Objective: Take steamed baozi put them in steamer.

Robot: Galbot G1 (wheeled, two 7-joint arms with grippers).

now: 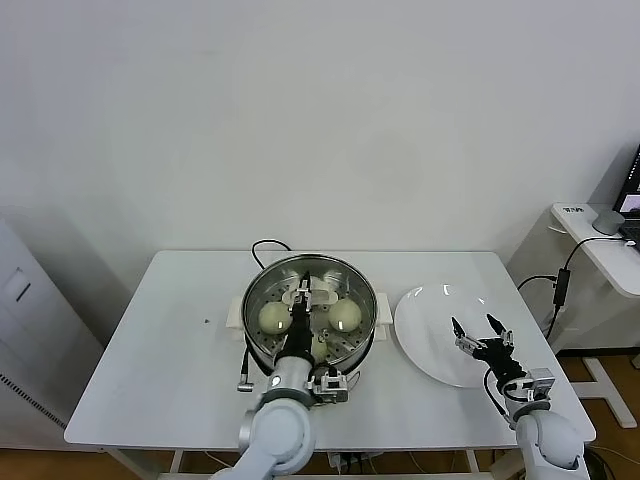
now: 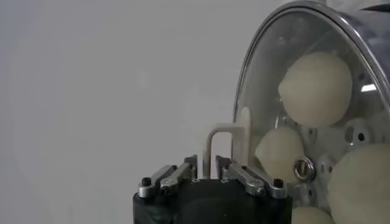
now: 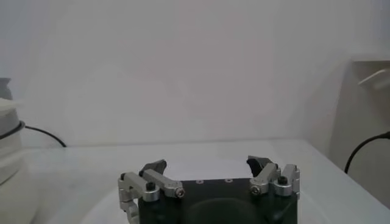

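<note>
White wall is filling the background behind a white table (image 1: pixel 150 340). Toward the left, the left gripper (image 1: pixel 303 296) is hanging over the middle of the steamer (image 1: pixel 262 285), its fingers (image 2: pixel 183 172) standing slightly apart on either side of the cream handle (image 2: pixel 220 146) of the glass lid (image 2: pixel 268 73); whether they are pressing on it cannot be told. Beneath that lid, the buns (image 1: pixel 274 317) are sitting on the holed tray, just below and to both sides of the gripper. Further right, the right gripper (image 1: pixel 479 334) is waiting with its fingers spread wide and nothing between them, over the near part of a bare white plate (image 1: pixel 425 310). If the left arm lifts off crookedly, a finger is likely to snag the handle and drag the lid askew on the rim.
</note>
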